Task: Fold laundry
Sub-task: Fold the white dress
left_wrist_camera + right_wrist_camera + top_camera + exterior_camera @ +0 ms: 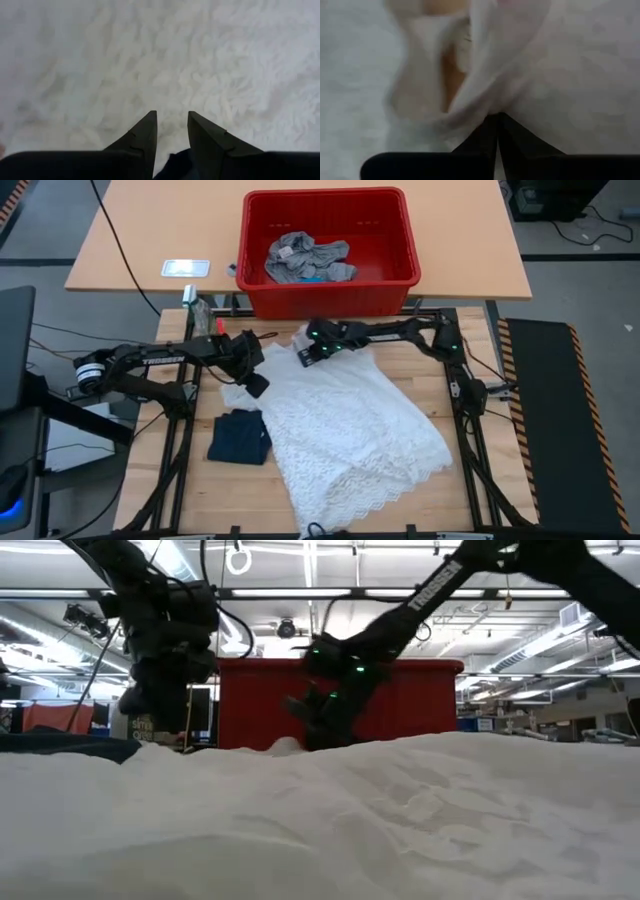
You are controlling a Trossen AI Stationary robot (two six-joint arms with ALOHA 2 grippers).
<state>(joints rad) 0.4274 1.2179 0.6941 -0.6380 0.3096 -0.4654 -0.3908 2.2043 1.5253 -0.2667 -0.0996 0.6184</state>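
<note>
A white lace garment (350,430) lies spread over the middle of the table and fills the low view (400,810). My left gripper (257,384) is at its far left corner, its fingers a narrow gap apart with white cloth below them (172,120). My right gripper (308,353) is at the garment's far edge, shut on gathered cloth (496,117). A folded dark navy garment (238,437) lies flat on the table left of the white one. Grey garments (308,260) lie in the red basket (330,302). My left gripper has its two fingers above the white cloth at the garment's far left corner (238,393), coming slanting down from the left. It holds nothing. The garment below it lies on the table. My right gripper pinches a gathered fold of the white garment (485,107) at its far edge between its shut fingertips, slanting down from the far right. Folds of cloth run together at the fingertips. The garment's body lies on the table.
The red basket stands at the far edge, just beyond both grippers. A small white card (185,268) lies on the far tabletop at the left. Bare wood shows at the table's left (200,480) and right (440,380) sides.
</note>
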